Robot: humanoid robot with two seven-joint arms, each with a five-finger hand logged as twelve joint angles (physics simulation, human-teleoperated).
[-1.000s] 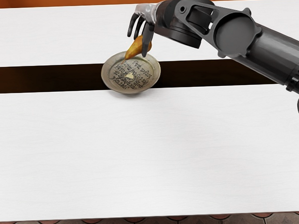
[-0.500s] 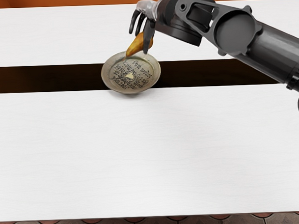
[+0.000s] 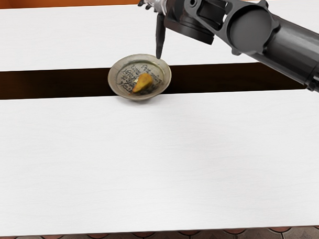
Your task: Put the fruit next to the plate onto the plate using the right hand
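Our right hand (image 3: 156,7) hangs at the far edge of the worktop (image 3: 161,161), partly cut off by the top of the view. One dark finger (image 3: 159,38) points straight down and the rest show only as stubs at the edge. From what we can see, the hand is slack and spread, and it grips nothing.

The fruit (image 3: 141,83) lies inside the plate (image 3: 112,78), a little toward 6 o'clock of its centre, resting on the patterned face and clear of the rim. The plate itself sits across the dark band that splits the worktop.

We judge the fruit to be light and fairly firm, a small orange-yellow piece that tapers to one end. Its skin looks smooth, so it could slip or roll under a loose pinch. If we had to take it again, we would close thumb and fingertips across its thicker middle, not on the narrow tip, and squeeze only lightly.

Relative to the hand, the fruit is at about 7 o'clock from the hanging fingertip, near but not touching. That fingertip ends just over the plate's rim at 1 o'clock. With the fruit on the plate, we take the placing as done.
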